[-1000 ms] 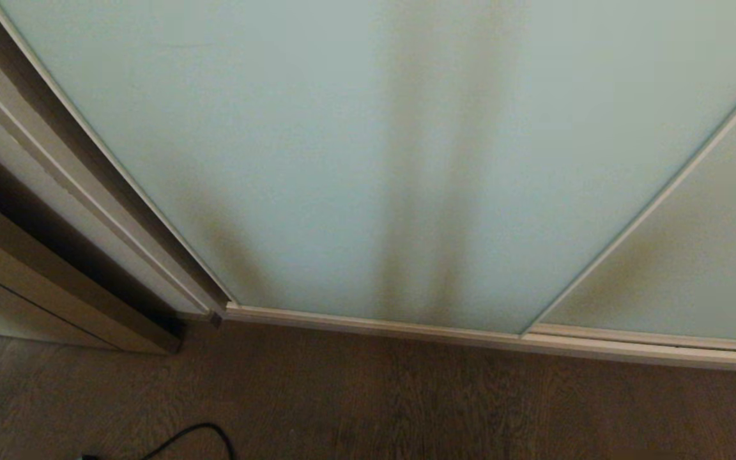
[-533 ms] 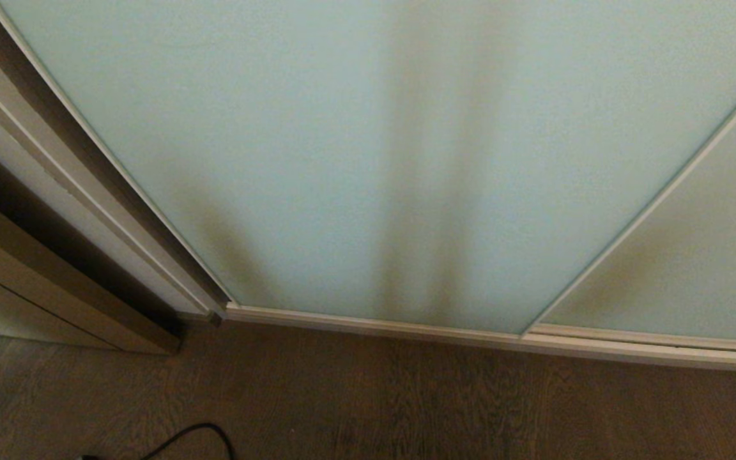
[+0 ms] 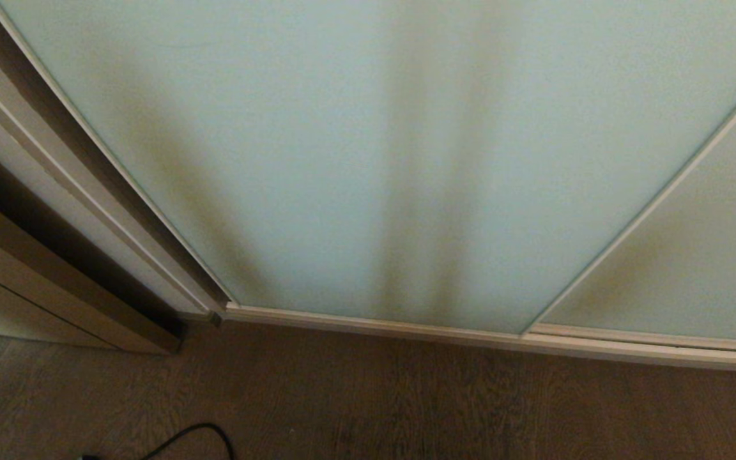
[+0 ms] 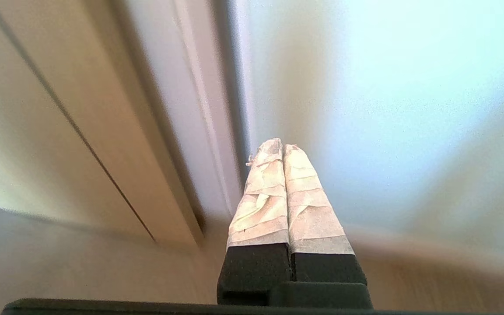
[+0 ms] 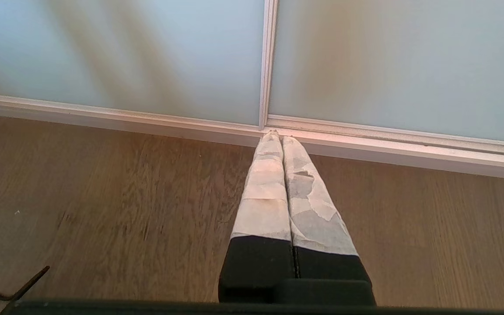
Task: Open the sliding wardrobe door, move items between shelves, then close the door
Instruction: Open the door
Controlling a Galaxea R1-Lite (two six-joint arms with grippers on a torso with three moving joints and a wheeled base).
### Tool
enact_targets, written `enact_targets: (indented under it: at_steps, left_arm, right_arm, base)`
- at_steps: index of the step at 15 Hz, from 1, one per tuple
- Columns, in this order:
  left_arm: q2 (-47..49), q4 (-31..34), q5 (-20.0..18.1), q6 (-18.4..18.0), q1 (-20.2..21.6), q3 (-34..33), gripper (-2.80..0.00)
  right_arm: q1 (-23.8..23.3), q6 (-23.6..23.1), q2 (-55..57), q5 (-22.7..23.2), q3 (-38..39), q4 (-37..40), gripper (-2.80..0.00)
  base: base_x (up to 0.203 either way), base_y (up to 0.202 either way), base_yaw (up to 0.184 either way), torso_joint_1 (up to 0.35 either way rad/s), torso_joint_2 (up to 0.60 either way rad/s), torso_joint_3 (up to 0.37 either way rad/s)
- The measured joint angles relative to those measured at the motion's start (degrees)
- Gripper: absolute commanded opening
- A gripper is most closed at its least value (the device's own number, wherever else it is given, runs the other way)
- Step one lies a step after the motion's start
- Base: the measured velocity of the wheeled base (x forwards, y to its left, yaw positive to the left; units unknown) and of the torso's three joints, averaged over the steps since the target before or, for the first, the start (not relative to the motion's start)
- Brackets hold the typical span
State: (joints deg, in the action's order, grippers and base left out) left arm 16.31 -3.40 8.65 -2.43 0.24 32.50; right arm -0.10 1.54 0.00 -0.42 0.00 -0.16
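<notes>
The sliding wardrobe door (image 3: 355,160) fills most of the head view, shut, its frosted pale glass running from the upper left of the frame down to the bottom rail (image 3: 374,324) across the lower middle. Neither arm shows in that view. In the left wrist view the left hand (image 4: 277,148) has its taped fingers pressed together, holding nothing, its tips pointing at the dark seam where the door's left frame meets the wardrobe's side post (image 4: 177,109). The right hand (image 5: 277,134) is likewise pressed together and empty, low over the wooden floor (image 5: 103,197), aimed at the vertical frame strip (image 5: 268,57) in the upper middle of its view.

The risk, as I judge it: closed fingertips on smooth glass may slip rather than drag the panel, and tips pushed into the narrow seam could jam or scrape the frame. A black cable (image 3: 195,437) at the lower left of the head view could snag the base if it drives.

Counted: two glass panels, two hands, one cable. No bag or shelves are visible, as the door is closed
</notes>
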Motion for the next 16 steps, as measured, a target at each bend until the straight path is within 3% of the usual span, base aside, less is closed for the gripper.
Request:
enact_targets:
  at_steps: [4,8,13,16]
  left_arm:
    - [17.7,-15.8,12.7,-0.5,0.0,13.4,-2.80]
    - [32.0,-26.5,20.8,-1.0,1.7,23.6,-2.80]
    - [46.8,-32.0,22.0,-0.1,10.7,32.8,-2.80]
    - [52.2,-31.7,21.1,1.1,12.8,36.2,-2.80]
  right_arm:
    - [0.0,0.0,0.0,0.0,0.0,0.0,-2.80]
    - [0.0,0.0,0.0,0.0,0.0,0.0,-2.80]
    - [0.0,0.0,0.0,0.0,0.0,0.0,-2.80]
    - [0.0,0.0,0.0,0.0,0.0,0.0,-2.80]
  base:
    - [0.000,0.000,0.000,0.000,0.00,0.000]
    - [0.000,0.000,0.000,0.000,0.00,0.000]
    - [0.000,0.000,0.000,0.000,0.00,0.000]
    - [0.000,0.000,0.000,0.000,0.00,0.000]
